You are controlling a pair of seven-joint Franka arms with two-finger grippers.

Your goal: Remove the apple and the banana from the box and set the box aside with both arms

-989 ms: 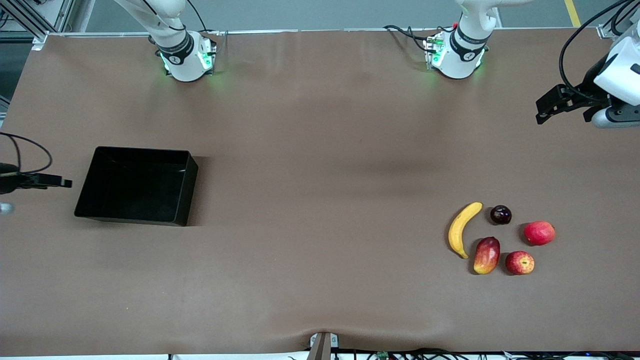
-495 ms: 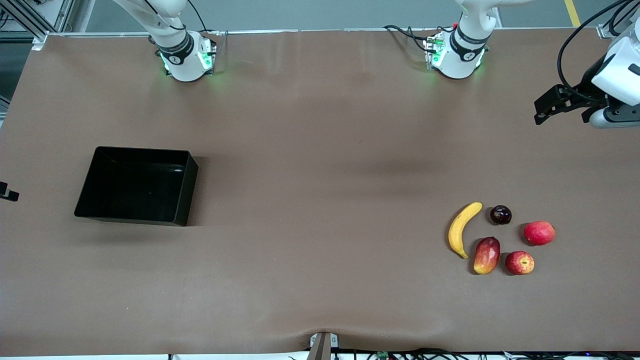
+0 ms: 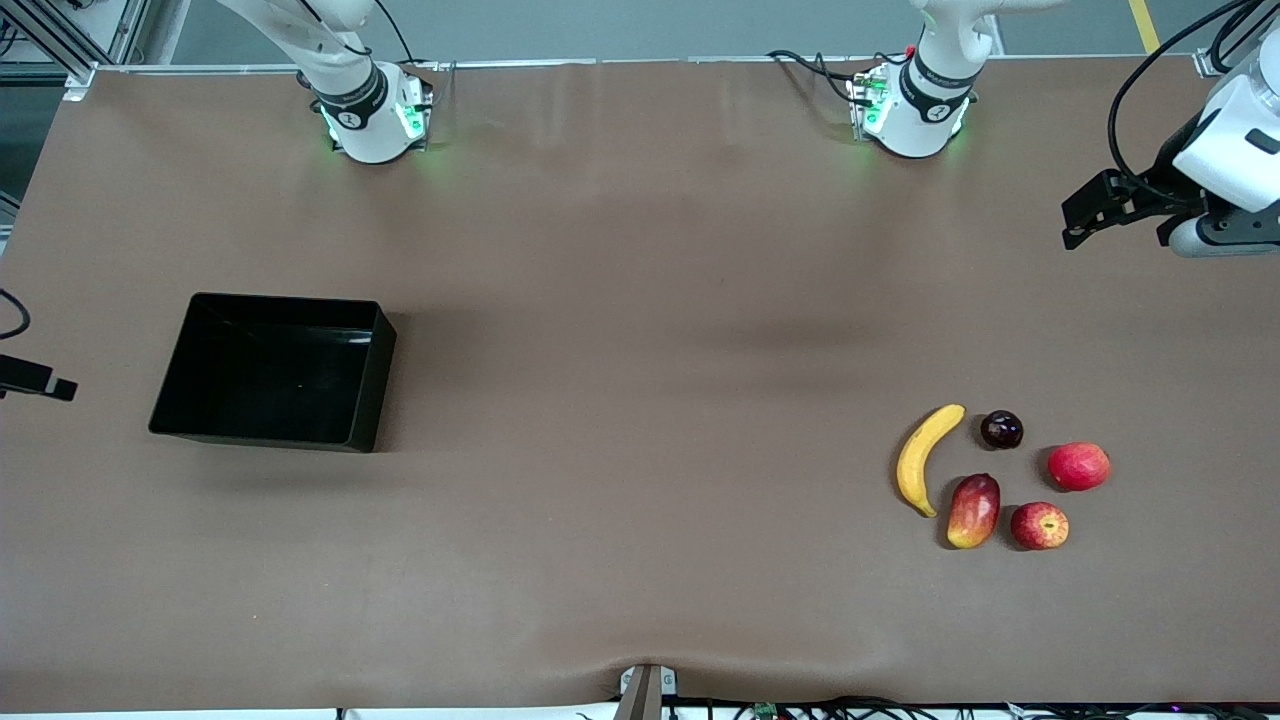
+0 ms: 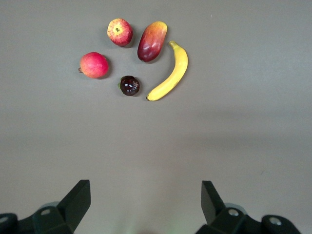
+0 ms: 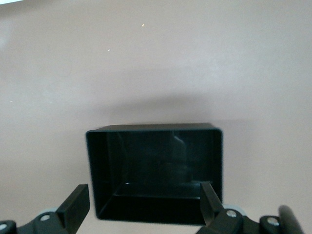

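A long curved yellow banana (image 3: 924,458) lies on the brown table (image 3: 640,300) toward the left arm's end, in a loose cluster of five fruits. The small red apple (image 3: 1039,525) with yellowish patches and a stem dimple sits at the cluster's edge nearest the front camera. Between the banana and the apple, apart from both, lies an oblong red-and-yellow mango (image 3: 973,510). A plain red round fruit (image 3: 1078,466) sits a little farther from the camera than the apple, and a small dark glossy fruit (image 3: 1001,429) rests just beside the banana's upper tip. None of the fruits touch.

The black box (image 3: 272,371), a glossy rectangular bin with low upright walls, stands well apart from the fruits toward the right arm's end. Nothing can be seen inside it, though its dark shiny floor makes that hard to judge.

The left gripper (image 3: 1085,213) hangs in the air over bare table at the left arm's end, holding nothing. In the front view it is dark and partly cut off by the frame edge, so its fingers are hard to read there; the left wrist view shows them spread wide (image 4: 144,202), with all five fruits lying on the table past the tips.

The right gripper (image 5: 144,202) is almost wholly outside the front view; only a dark piece shows at the edge. The right wrist view shows its fingers spread wide and empty over the table just beside the box, whose near wall they partly hide.
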